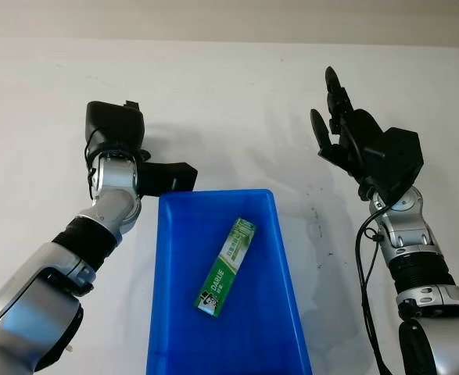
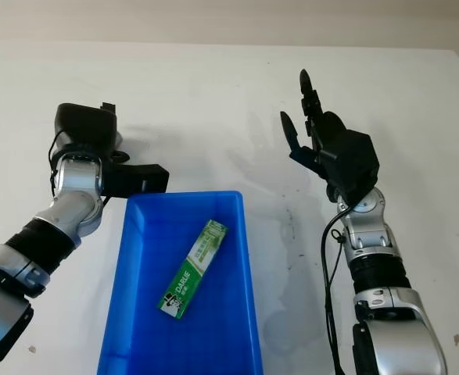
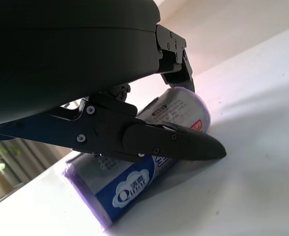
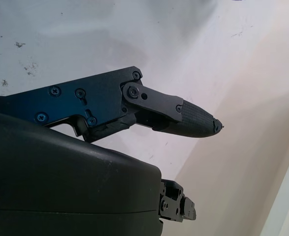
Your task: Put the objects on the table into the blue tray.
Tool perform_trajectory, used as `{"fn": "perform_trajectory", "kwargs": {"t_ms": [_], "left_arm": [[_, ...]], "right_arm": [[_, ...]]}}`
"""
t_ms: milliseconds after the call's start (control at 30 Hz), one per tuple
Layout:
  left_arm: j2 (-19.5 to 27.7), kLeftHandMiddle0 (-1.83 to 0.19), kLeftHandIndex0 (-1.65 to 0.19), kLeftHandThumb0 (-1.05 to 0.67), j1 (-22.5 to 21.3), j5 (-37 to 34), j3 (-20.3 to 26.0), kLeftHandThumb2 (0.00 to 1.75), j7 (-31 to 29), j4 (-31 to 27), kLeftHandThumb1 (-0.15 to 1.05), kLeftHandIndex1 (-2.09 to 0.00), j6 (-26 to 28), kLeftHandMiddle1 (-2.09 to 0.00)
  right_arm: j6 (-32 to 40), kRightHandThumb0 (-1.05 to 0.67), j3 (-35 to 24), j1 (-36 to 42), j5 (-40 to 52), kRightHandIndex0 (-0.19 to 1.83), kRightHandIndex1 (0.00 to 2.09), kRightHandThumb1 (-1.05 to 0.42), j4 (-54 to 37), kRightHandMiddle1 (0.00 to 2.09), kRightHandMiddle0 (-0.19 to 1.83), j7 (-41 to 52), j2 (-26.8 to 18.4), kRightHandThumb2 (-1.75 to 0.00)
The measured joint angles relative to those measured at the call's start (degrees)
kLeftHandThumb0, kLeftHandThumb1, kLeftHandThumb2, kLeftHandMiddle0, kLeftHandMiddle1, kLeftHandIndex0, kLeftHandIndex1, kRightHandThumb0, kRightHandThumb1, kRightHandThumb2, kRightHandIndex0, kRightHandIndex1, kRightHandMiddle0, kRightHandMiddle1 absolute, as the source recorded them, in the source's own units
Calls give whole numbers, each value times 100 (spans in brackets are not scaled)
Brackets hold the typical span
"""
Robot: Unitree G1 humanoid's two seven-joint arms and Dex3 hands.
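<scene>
A purple and blue tissue packet [image 3: 134, 183] lies on the white table [image 1: 237, 101], just beyond the far left corner of the blue tray [image 1: 290, 275]. My left hand [image 1: 113, 133] is down on it, one finger across its front and another over its far side, not yet shut on the packet. From the head views the hand hides the packet. A green and white toothpaste box [image 1: 226, 267] lies diagonally inside the tray. My right hand [image 1: 335, 117] is raised open over the table to the right of the tray, holding nothing.
The tray reaches from mid-table to the near edge between my two arms. Dark scuff marks [image 1: 315, 226] dot the table just right of it. Bare white table stretches to the far edge.
</scene>
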Motion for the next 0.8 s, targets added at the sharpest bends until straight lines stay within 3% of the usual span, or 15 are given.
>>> {"fn": "perform_trajectory", "kwargs": {"t_ms": [33,100,233,267,400,533,800], "left_arm": [[13,-61,-5,-46,64,-15,45,45,105,-102,105,-106,-29,-209],[30,-52,-4,-49,144,-12,105,45,152,-322,105,-125,-69,-209],[210,-59,-9,-48,174,267,84,42,244,-646,105,-156,-305,-209],[274,-60,-11,-46,174,302,82,40,344,-701,105,-151,-418,-209],[345,-59,-10,-45,196,83,262,40,1118,-754,105,-202,-926,-209],[289,-68,-12,-44,234,-559,682,42,2251,-614,105,-209,-1588,-209],[204,-88,-22,-40,234,-1290,1054,35,3484,-140,105,-209,-2569,-209]], "right_arm": [[-7,-61,-6,0,4,-19,0,-105,18,0,-19,8,0,-68],[-6,-61,-8,0,9,-19,0,-105,46,0,-19,29,1,-68],[-11,-60,5,-1,-26,-19,0,-105,50,0,-19,36,0,-70],[-21,-60,5,0,-29,-19,0,-105,52,0,-19,35,-1,-70],[-60,-60,11,-1,-38,-19,0,-105,64,0,-19,40,0,-69],[-95,-60,11,0,-42,-19,0,-105,119,0,-19,42,0,-69],[-244,-58,14,4,-97,-19,0,-105,151,0,-19,24,-2,-71]]}}
